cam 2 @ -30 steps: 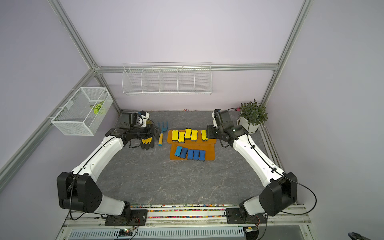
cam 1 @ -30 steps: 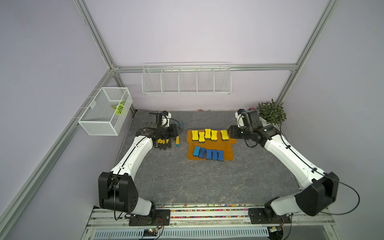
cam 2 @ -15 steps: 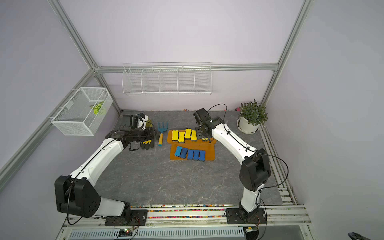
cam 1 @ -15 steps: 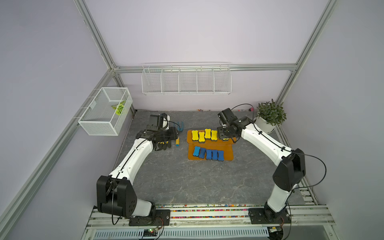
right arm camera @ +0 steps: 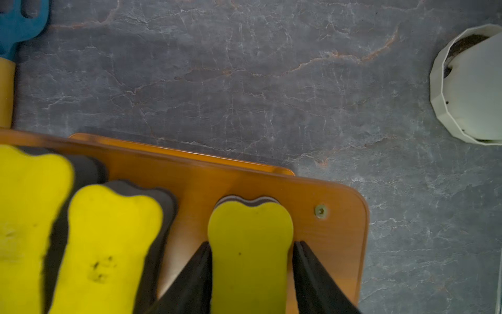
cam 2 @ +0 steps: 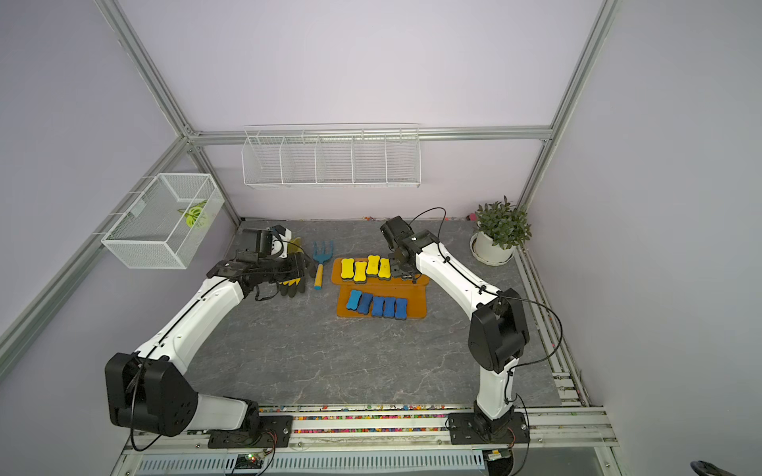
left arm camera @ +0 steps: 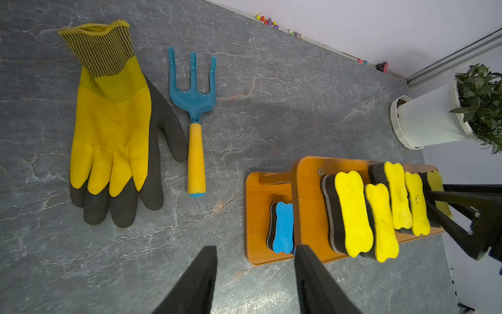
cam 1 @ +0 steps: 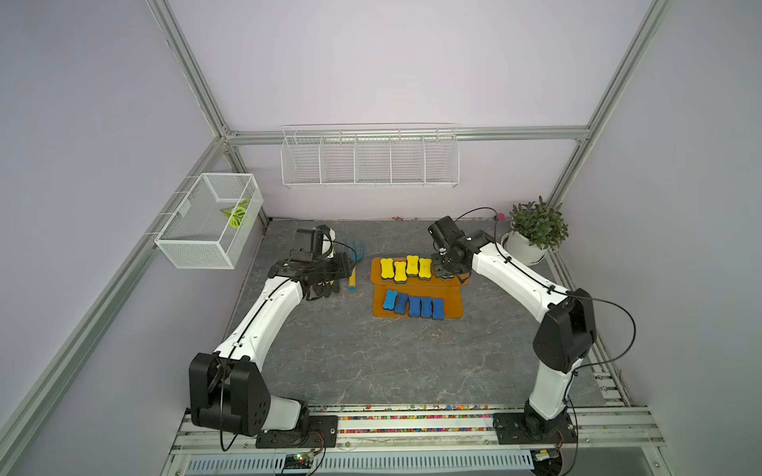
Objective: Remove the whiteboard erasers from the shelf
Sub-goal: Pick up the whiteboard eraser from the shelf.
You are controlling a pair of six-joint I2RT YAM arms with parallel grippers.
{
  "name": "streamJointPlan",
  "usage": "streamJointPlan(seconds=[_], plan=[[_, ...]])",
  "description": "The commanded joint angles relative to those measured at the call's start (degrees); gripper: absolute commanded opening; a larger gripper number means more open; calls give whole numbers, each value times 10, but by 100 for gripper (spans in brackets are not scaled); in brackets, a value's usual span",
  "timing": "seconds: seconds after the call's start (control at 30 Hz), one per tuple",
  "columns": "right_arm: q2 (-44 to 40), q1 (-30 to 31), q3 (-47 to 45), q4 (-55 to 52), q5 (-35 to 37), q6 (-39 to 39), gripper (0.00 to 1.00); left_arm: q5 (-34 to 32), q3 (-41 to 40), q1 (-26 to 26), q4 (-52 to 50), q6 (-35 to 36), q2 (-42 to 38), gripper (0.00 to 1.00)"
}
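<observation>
The orange-brown two-tier shelf point(cam 1: 450, 306) stands mid-table. Several yellow whiteboard erasers point(cam 1: 400, 272) lie in a row on its upper tier and several blue ones point(cam 1: 414, 307) on its lower tier. My right gripper point(right arm camera: 251, 242) is down at the upper tier's right end, its jaws pressed against both sides of the rightmost yellow eraser point(right arm camera: 250, 225), which rests on the tier. In both top views the gripper head point(cam 1: 447, 272) hides that eraser. My left gripper point(left arm camera: 255, 247) hovers open and empty over the table just left of the shelf.
A yellow and black glove point(left arm camera: 108, 130) and a blue hand fork point(left arm camera: 194, 108) lie left of the shelf. A white potted plant point(cam 1: 525, 247) stands at the back right. A wire rack point(cam 1: 369, 158) hangs on the back wall and a mesh basket point(cam 1: 206, 222) on the left wall.
My right arm has swung left from beside the plant to the shelf's upper tier, and its jaws have closed in on the rightmost yellow eraser. The left arm has barely moved.
</observation>
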Motion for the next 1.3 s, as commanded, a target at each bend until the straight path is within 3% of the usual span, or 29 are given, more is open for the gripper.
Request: streamJointPlan(seconds=[0.0,0.27,0.63,0.8,1.07,1.27], plan=[[20,2,8,-6,8,8,50,-14,-14,-3,5,-9,-12,51],[27,2,26,-15,4,11,36,-32,-17,-8,4,-18,-10,51],[-52,21,-13,-28,50,41,30,-35,-27,-15,4,-22,-20,49],[-134,52,-85,-52,78,85,29,-21,-30,-16,10,-32,-23,48],[-290,158,-310,-16,66,225,28,-36,-40,-17,14,-52,-48,48],[-318,252,-410,-15,80,340,27,-44,-37,-26,14,-60,-47,47]])
